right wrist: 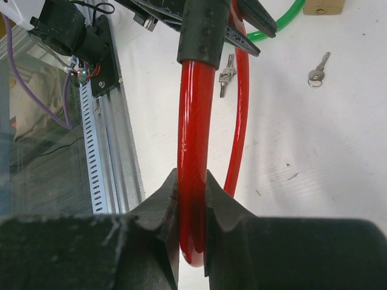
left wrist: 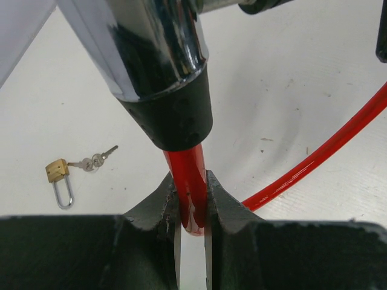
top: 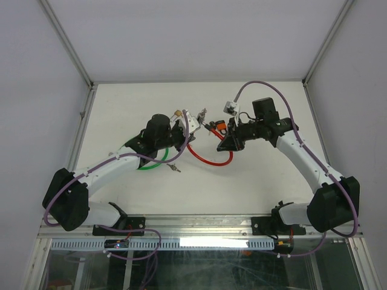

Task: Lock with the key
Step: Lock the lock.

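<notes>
Plainly much of the locking is set up already. Over the table (top: 272,187) both arms reach to mid-frame of the top view and share the red cable (right wrist: 195,121), whose loop sags toward lower centre between them. The left gripper (left wrist: 192,184) is clamped on the cable just under the black collar (left wrist: 175,115) of the chrome lock body (left wrist: 151,42), which fills the upper left of its wrist view. The right gripper (right wrist: 192,181) is likewise closed round the cable, at bottom centre of its own view. Neither holds a key, but as I read it a key is already in the lock and has only to be turned. Whether the cable's ends are already mated I cannot tell: the joint is too small from above and cut off in the wrist views.

A green cable (right wrist: 279,24) curls at the upper right of the right wrist view, near the red one and apt to snag it. A brass padlock (left wrist: 58,175) lies at the left of the left wrist view, with keys (left wrist: 94,162) just beside it. A bunch (right wrist: 225,74) and a single key (right wrist: 317,71) lie apart in the upper right wrist view; whether either fits the lock I cannot tell. With both grippers occupied, one would have to let go before the key can be turned.
</notes>
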Robot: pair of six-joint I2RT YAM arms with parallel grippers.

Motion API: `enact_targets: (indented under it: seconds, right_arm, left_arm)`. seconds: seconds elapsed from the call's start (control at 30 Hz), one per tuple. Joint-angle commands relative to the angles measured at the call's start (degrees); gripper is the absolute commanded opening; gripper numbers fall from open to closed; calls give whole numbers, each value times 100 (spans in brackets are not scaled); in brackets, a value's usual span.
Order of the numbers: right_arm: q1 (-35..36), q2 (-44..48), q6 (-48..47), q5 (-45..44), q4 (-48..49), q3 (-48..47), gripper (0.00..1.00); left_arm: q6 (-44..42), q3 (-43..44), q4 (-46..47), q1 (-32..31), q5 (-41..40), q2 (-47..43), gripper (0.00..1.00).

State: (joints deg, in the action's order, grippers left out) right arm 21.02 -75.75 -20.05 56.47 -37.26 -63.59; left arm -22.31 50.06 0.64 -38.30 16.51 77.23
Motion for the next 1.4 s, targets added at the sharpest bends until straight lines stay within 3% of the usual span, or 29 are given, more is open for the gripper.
enact_targets:
  seconds: [0.0,0.4,0.67,1.0,1.2,1.37]
  right_arm:
    - [-16,12,58,224,-143,-401,0]
    - [-27,-327,-89,143,-491,-547,0]
    - [-60,-461,-433,285,-736,-612,0]
    - [-49,-552,-369,-82,-711,-601,0]
    - [75,-674,-728,71,-1103,-739,0]
    - [67,-617,-882,363,-1163,-755,0]
  left_arm:
    - [-569,250,-159,-158,-499,-26,0]
    - [-1150,201,-470,-476,-1048,-157,0]
    - [-1514,154,-833,-515,-494,-388,0]
    - [-1398,376,-1015,-521,-689,-325,0]
    - [-1318,365,-863,-492,-1099,-424,0]
    - [-1423,321,-886,-465,-866,-409,0]
